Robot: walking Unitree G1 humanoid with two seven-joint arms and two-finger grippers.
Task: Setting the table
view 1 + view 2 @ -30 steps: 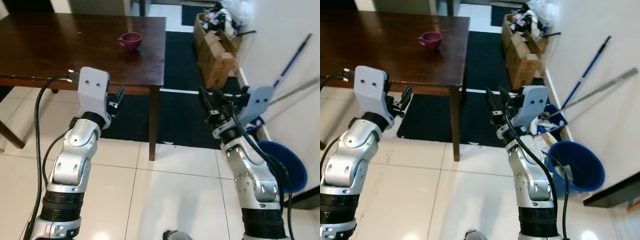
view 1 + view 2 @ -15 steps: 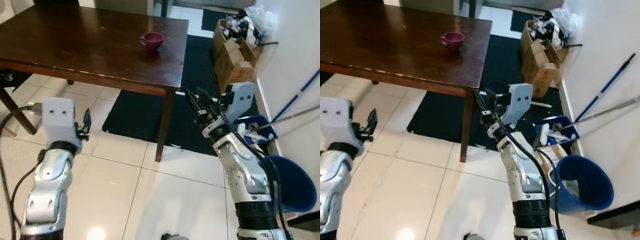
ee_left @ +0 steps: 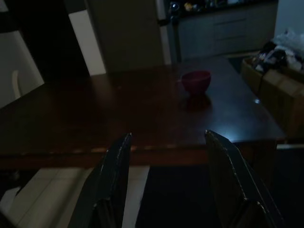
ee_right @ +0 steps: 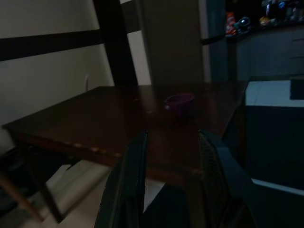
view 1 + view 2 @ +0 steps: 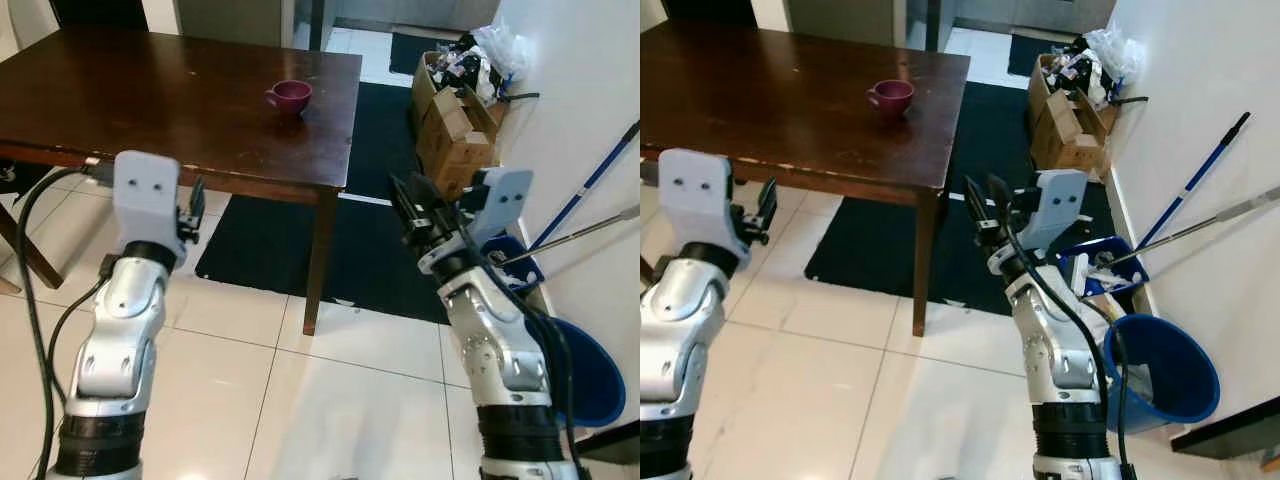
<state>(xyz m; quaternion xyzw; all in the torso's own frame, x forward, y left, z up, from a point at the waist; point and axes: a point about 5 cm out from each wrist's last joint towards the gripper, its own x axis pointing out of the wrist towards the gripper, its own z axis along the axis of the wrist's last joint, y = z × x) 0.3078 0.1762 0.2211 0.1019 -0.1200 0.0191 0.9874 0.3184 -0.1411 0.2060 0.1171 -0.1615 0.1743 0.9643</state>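
A dark wooden table point(image 5: 150, 100) is standing ahead, and a magenta cup point(image 5: 289, 95) is sitting upright on it toward the 1 o'clock corner — alone on the bare top. The left gripper point(image 5: 193, 208) is hovering at about 10 o'clock, just in front of the table's near edge, its fingers point(image 3: 114, 180) spread apart and holding nothing. The right gripper point(image 5: 413, 205) is hanging at 2 o'clock beside the table's corner leg, over a black rug point(image 5: 370, 250), fingers point(image 4: 135, 185) likewise parted and empty. Cardboard boxes point(image 5: 455, 120) and a blue bucket point(image 5: 1165, 375) are lining the wall at 3 o'clock.
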